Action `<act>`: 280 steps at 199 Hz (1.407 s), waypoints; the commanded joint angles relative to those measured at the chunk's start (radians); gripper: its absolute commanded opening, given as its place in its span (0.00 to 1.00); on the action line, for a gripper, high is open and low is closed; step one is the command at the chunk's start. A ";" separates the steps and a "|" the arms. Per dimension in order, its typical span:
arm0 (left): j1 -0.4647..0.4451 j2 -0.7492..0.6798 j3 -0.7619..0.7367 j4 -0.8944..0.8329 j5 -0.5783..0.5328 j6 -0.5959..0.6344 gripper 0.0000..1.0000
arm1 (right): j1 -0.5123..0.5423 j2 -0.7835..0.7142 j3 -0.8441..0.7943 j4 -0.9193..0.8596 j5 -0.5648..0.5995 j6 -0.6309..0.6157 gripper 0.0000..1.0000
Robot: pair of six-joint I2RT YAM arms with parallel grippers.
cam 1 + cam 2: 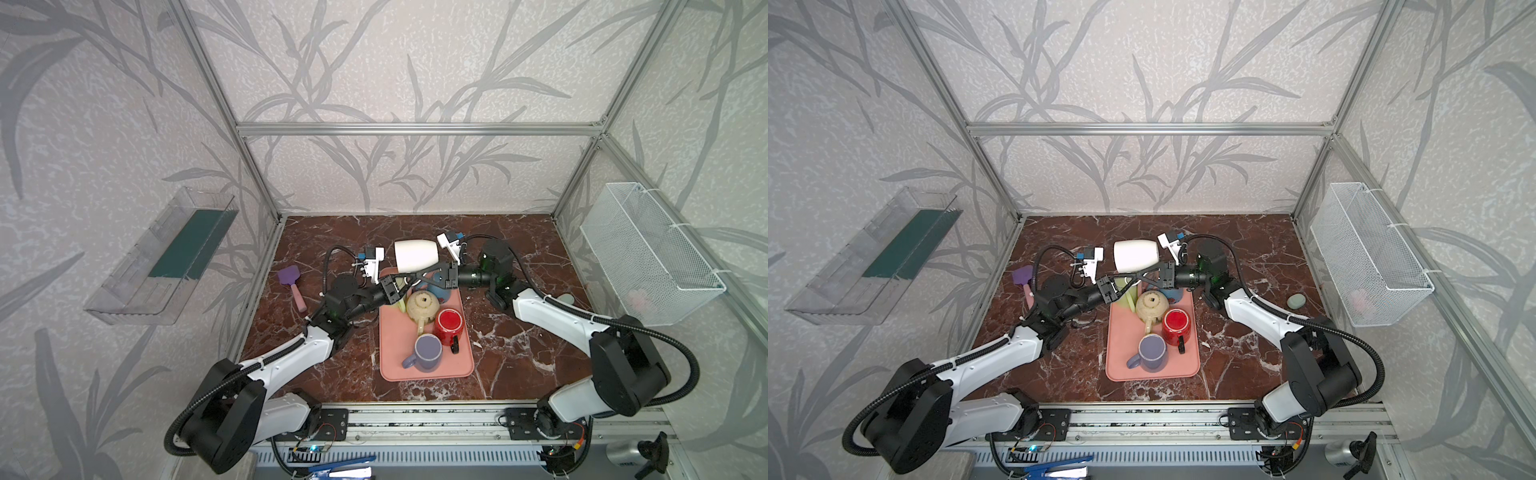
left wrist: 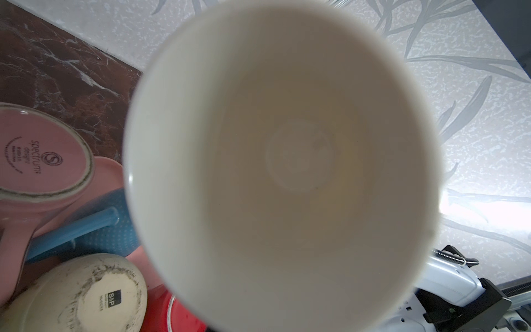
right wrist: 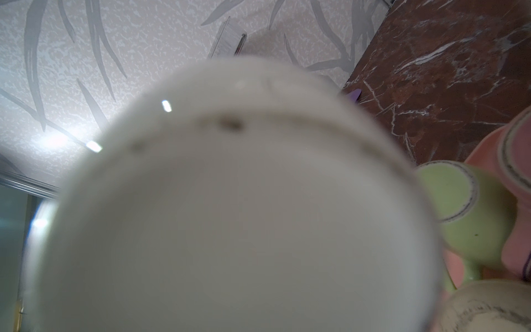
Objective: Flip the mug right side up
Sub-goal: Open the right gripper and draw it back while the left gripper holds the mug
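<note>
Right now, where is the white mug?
In both top views the white mug hangs on its side in the middle, above the far end of the pink tray, just behind the beige mug.

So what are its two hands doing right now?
Left hand: closed on the white mug.
Right hand: closed on the same mug.

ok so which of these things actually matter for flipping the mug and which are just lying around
job in hand:
white mug, held sideways in the air
right end effector
left end effector

lying about:
red mug
purple mug
beige mug
pink tray
purple brush
wire basket
</note>
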 commanded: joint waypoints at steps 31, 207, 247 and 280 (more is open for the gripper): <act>-0.006 -0.034 -0.048 0.057 -0.038 -0.032 0.00 | 0.016 0.033 -0.025 0.103 -0.009 -0.012 0.29; 0.000 -0.224 -0.132 -0.222 -0.218 0.052 0.00 | 0.024 0.148 -0.108 0.218 0.002 0.020 0.38; 0.014 -0.289 -0.066 -0.414 -0.263 0.113 0.00 | 0.026 0.148 -0.120 0.218 0.002 0.015 0.39; 0.022 -0.328 -0.023 -0.523 -0.282 0.144 0.00 | 0.042 0.151 -0.124 0.216 0.002 0.005 0.38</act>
